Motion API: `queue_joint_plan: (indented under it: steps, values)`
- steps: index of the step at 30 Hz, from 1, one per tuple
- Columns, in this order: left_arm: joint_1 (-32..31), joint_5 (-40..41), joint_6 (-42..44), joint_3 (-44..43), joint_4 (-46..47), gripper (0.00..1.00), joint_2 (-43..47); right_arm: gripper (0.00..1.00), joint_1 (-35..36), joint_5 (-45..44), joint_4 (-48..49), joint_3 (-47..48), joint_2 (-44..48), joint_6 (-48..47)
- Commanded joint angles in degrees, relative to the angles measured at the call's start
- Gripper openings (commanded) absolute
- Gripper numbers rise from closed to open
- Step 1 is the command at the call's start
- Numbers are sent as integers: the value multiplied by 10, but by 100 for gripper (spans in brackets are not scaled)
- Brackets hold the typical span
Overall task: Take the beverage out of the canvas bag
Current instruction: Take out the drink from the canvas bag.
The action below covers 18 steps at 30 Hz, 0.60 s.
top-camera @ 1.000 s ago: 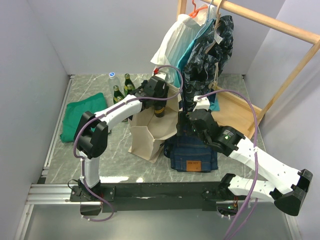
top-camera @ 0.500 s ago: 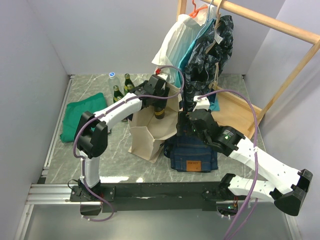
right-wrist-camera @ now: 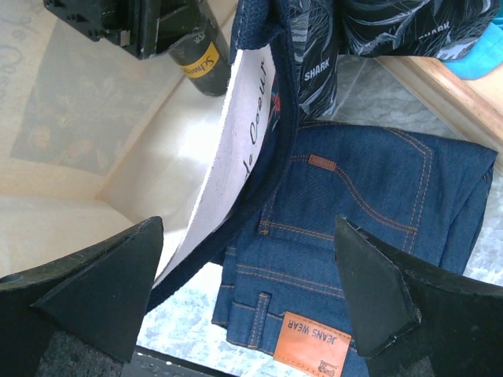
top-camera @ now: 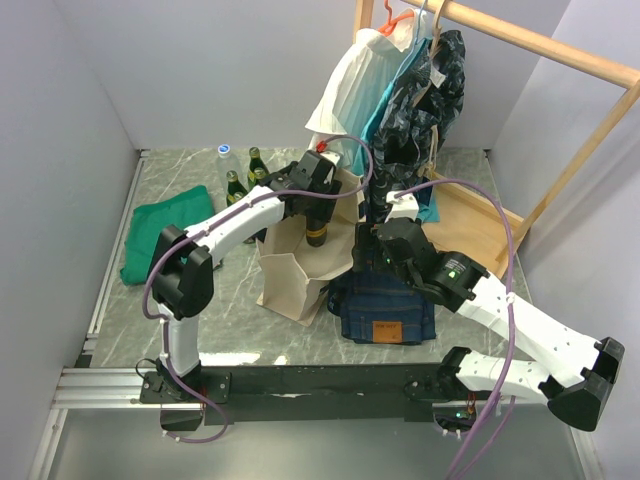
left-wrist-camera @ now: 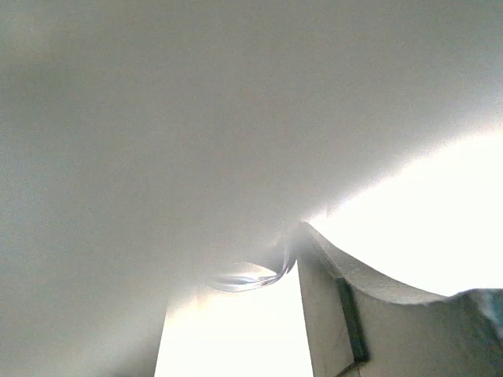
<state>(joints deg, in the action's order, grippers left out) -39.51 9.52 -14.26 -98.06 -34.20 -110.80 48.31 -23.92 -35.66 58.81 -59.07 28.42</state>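
Though left wrist shows blur, left fingers (right-wrist-camera: 157, 35) clasp bottle (right-wrist-camera: 200, 67) over canvas bag (top-camera: 290, 275), right fingers (right-wrist-camera: 369, 275) spread wide

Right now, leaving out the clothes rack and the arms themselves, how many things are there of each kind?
Standing bottles: 4
Dark bottle gripped by the left tool above the bag: 1
Canvas bag: 1
Folded jeans: 1
Green cloth: 1
Total: 8
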Motion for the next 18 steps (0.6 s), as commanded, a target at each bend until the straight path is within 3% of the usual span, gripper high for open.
queue_joint_plan:
  steps: [1,18]
  values:
    - [-7,-4,11,-42,22,1,66,94,-5,-4,13,-2,5,-3]
    - [-14,2,6,-17,48,1,133,94,-5,-2,10,-4,12,3]
